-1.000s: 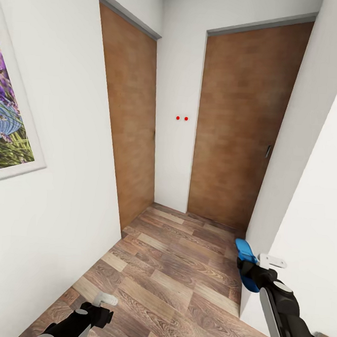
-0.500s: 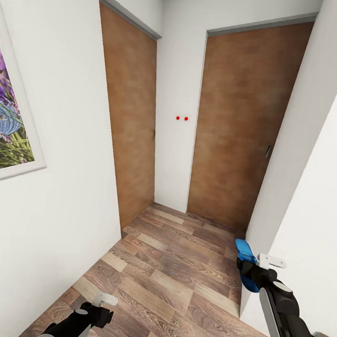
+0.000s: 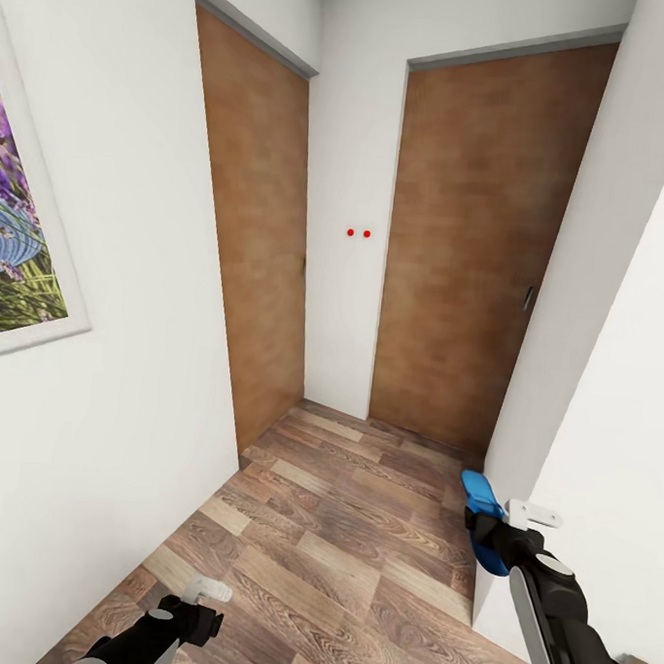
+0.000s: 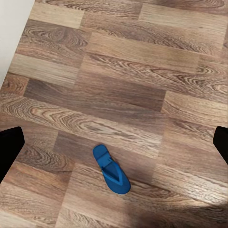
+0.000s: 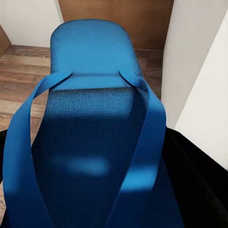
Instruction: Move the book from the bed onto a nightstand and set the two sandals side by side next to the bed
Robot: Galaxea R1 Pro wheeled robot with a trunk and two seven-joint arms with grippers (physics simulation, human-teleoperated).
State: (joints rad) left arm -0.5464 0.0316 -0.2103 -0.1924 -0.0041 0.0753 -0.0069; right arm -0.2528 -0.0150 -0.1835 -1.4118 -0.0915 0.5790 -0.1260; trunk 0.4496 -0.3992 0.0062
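Below your left tool, the wood-plank floor [image 4: 142, 61] carries one blue sandal [image 4: 111, 169], lying flat, straps up.

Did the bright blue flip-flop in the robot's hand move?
Yes, barely: the bright blue flip-flop in the right gripper crept slightly left from the white wall.

Soft, even light is filling the corridor, leaving the white walls [image 3: 134, 215] bright and free of glare. The head view is keeping straight lines straight even near its edges. A faint shadow is darkening the floor [image 4: 142, 85] just beside the lying sandal [image 4: 111, 169]. The held sandal [image 5: 95, 142], close against the right hand, is carrying a pale sheen and rendering soft.
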